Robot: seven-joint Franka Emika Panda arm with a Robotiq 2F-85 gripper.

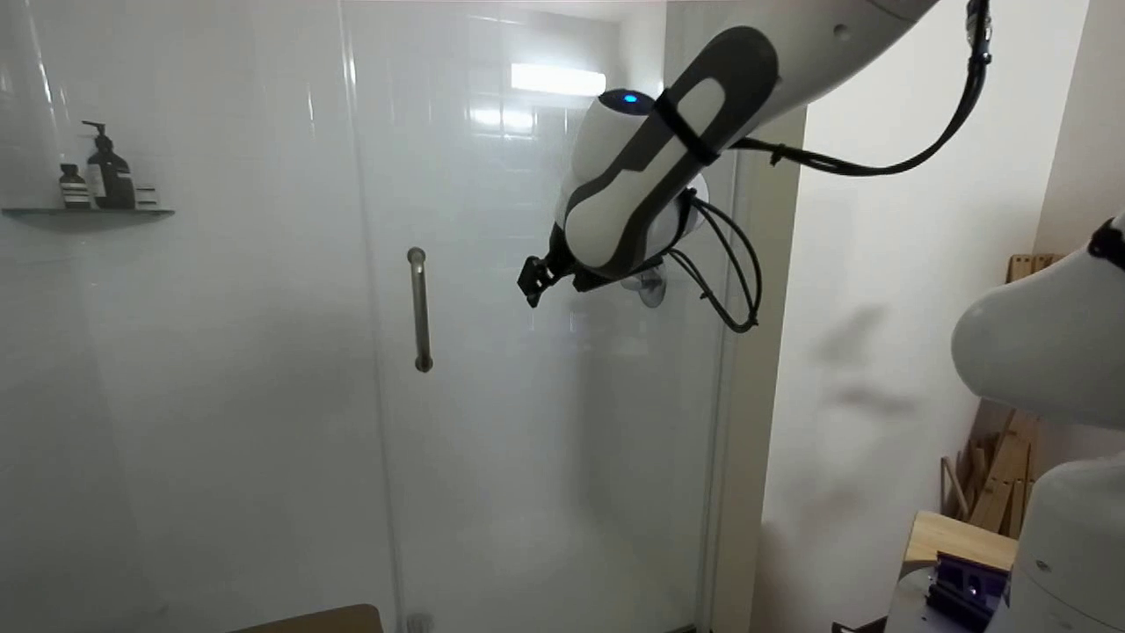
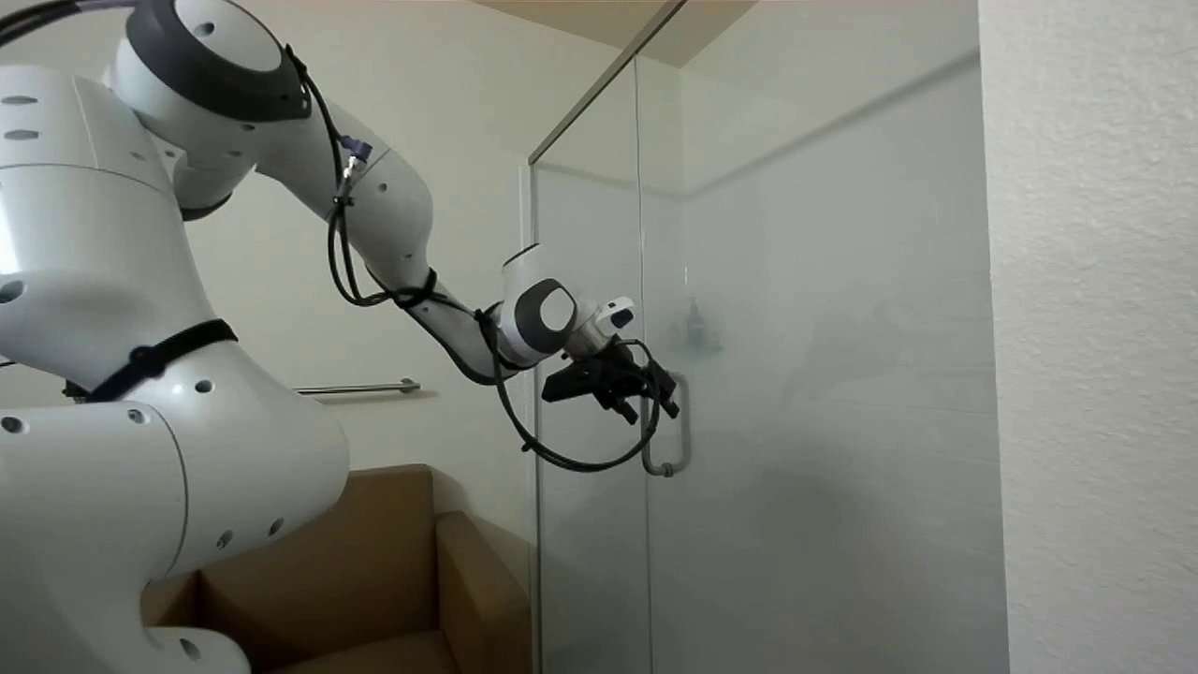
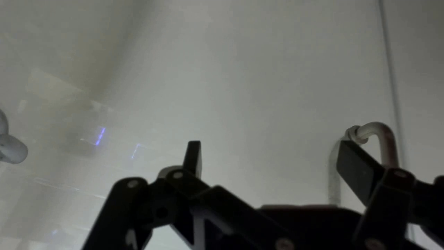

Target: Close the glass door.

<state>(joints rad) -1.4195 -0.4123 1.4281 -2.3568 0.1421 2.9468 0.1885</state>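
Note:
The glass door (image 1: 527,457) is a tall clear panel with a vertical chrome loop handle (image 1: 420,309) near its left edge in an exterior view. The glass door (image 2: 805,524) and its handle (image 2: 685,431) also show in an exterior view, partly behind my gripper. The door looks roughly in line with the panel beside it; I cannot tell if it is fully shut. My gripper (image 1: 532,281) is open and empty, in front of the glass to the handle's right. In the wrist view, the gripper's (image 3: 270,142) fingers are wide apart, and the right finger overlaps the handle (image 3: 386,142).
A fixed glass panel (image 2: 591,534) adjoins the door. A chrome shower knob (image 1: 649,286) and a corner shelf (image 1: 88,211) with bottles sit behind the glass. A brown armchair (image 2: 328,543) and a towel bar (image 2: 360,388) are nearby. A black cable loop (image 2: 562,463) hangs below the wrist.

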